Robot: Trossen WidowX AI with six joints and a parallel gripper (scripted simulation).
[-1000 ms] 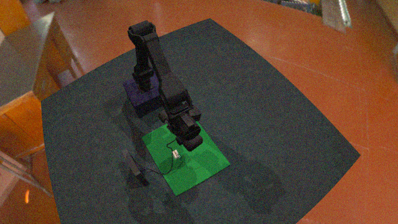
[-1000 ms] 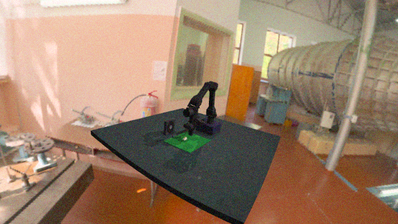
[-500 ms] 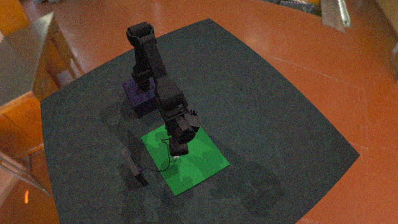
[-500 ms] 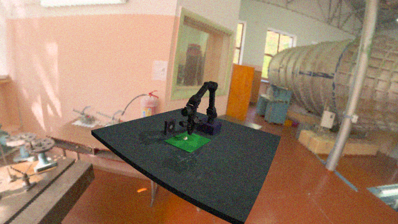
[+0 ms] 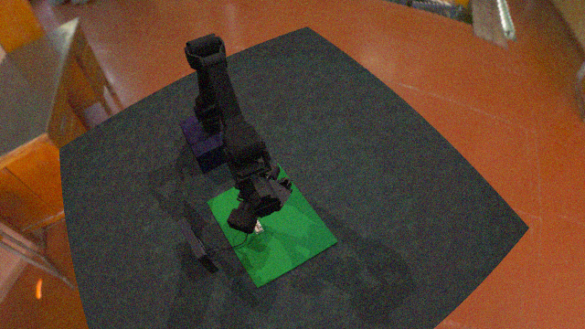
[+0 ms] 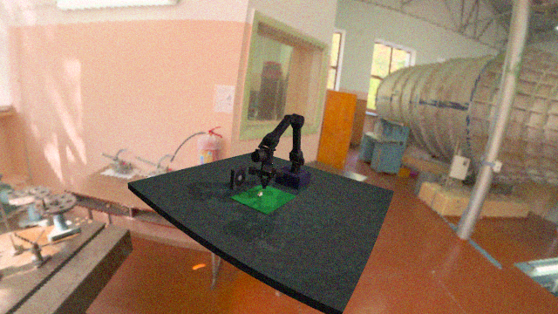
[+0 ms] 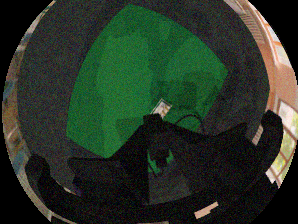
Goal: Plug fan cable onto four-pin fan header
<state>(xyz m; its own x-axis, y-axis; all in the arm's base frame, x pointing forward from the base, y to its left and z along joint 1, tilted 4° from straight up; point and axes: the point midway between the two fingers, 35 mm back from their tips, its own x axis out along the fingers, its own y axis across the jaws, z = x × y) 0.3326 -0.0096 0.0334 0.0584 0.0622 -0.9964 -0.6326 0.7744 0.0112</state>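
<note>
Fingers closed on the plug, just beside the header

My gripper (image 5: 252, 228) (image 6: 264, 187) (image 7: 152, 120) is closed on the fan cable's plug, though the plug is too dark to pick out from my fingertips. The thin black cable (image 5: 234, 247) (image 7: 191, 116) curves away toward the fan (image 5: 196, 242) (image 6: 238, 178), which stands upright left of the green board (image 5: 297, 228) (image 6: 279, 201) (image 7: 115, 75) in the exterior view. My tips are just beside the small white header (image 5: 259, 227) (image 6: 260, 194) (image 7: 162, 107); I cannot tell whether plug and header touch.

From the purple base (image 5: 191, 129) (image 6: 301, 180), on the table's far side in that view, my arm (image 5: 244, 139) (image 6: 296, 141) climbs to a high elbow, then slopes down and left, with the fingers pointing down. A paper notice (image 6: 224, 98) on the far wall is too blurred to read, as is the label on the fire extinguisher (image 6: 209, 146).
</note>
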